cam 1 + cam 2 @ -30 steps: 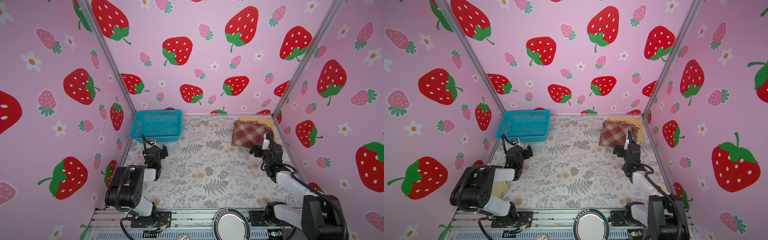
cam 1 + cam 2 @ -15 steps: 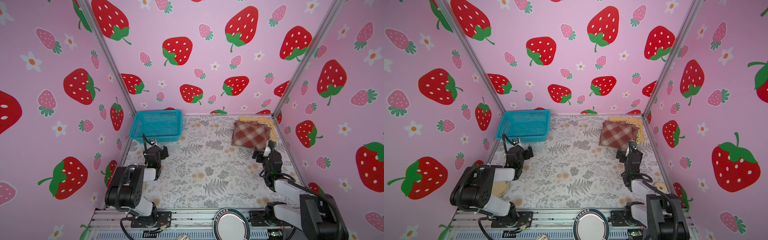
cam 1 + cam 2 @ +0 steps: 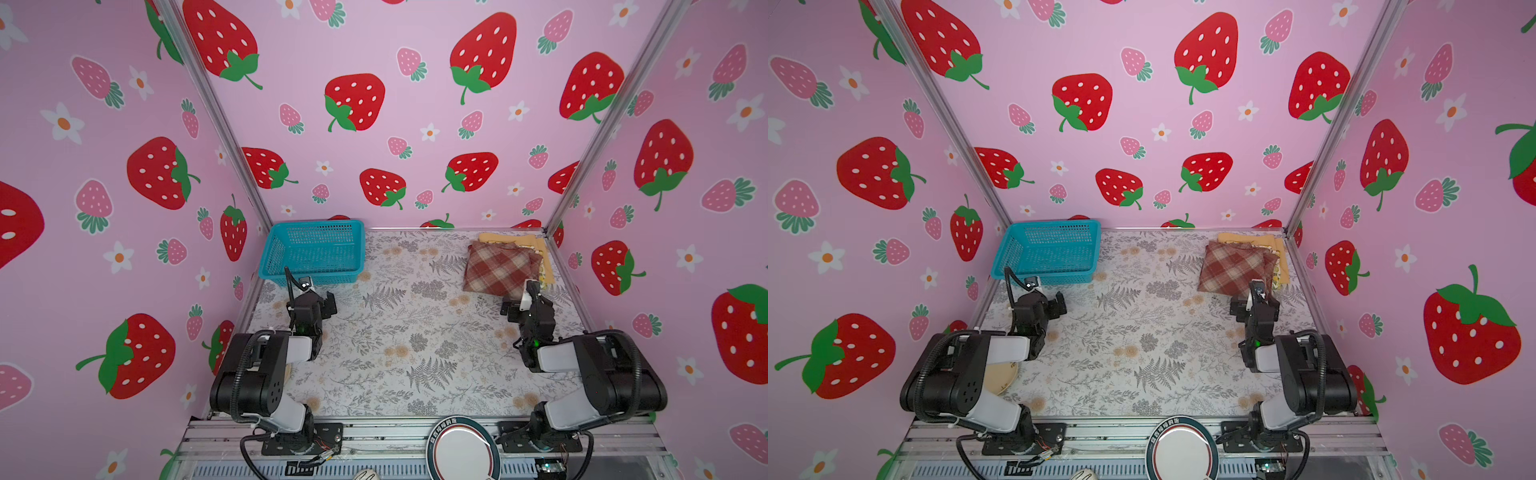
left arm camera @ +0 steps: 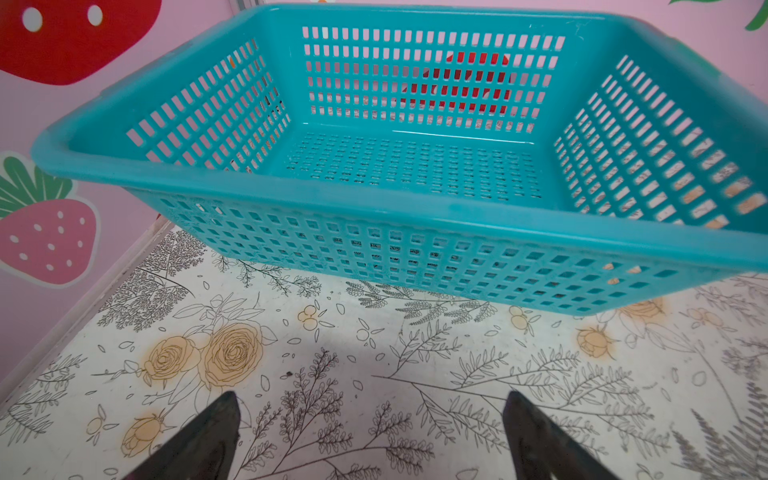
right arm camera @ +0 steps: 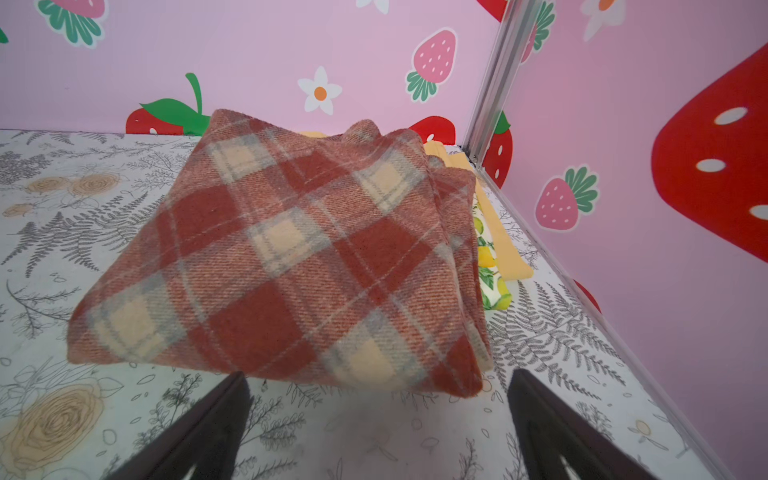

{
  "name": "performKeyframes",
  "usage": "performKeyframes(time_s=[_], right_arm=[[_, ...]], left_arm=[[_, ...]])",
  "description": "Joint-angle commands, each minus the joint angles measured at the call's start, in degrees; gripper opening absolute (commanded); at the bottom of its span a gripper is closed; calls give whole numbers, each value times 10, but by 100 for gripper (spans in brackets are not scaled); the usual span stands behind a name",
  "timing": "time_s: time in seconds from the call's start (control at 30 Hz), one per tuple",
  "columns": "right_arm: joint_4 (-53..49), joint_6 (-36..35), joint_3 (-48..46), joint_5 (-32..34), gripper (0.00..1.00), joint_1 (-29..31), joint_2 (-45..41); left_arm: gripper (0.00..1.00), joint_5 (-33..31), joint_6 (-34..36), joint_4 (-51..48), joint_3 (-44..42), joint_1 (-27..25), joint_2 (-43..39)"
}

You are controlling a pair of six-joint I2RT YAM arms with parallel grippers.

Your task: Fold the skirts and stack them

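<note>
— Right gripper (image 5: 378, 388): where is it, and does it hold anything?
— Its jaws stand wide apart and empty. Over the last second it has drawn back from the plaid skirt (image 3: 496, 268) toward the near edge of the worktop (image 3: 395, 332). Cloth and fingers are now apart.
— Where are the skirts?
— Stacked in the far right corner. The plaid one lies folded on top, the lemon-print skirt (image 5: 490, 270) peeks out beneath it, and the mustard skirt (image 3: 509, 239) is at the bottom.
— And the other arm?
— The left gripper (image 4: 372, 401) is spread open too, empty and unmoved. It faces the teal basket (image 4: 374, 208) in the far left corner, which holds nothing.
— So the task?
— Likely finished: all three skirts lie folded and stacked, and both arms look parked.
</note>
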Motion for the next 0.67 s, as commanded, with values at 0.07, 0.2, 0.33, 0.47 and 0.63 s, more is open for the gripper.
performKeyframes(time_s=[0.07, 0.2, 0.33, 0.47, 0.63], right_arm=[[115, -26, -26, -34, 100, 0, 19], [118, -42, -31, -1, 100, 22, 15], [103, -42, -26, -7, 100, 21, 12], [99, -42, -21, -10, 100, 20, 17], [91, -38, -19, -24, 100, 13, 14]], left_arm=[[99, 5, 2, 3, 11, 2, 0], [99, 5, 1, 3, 11, 3, 0], [99, 5, 1, 3, 11, 2, 0], [99, 5, 1, 2, 10, 3, 0], [99, 6, 1, 3, 10, 3, 0]])
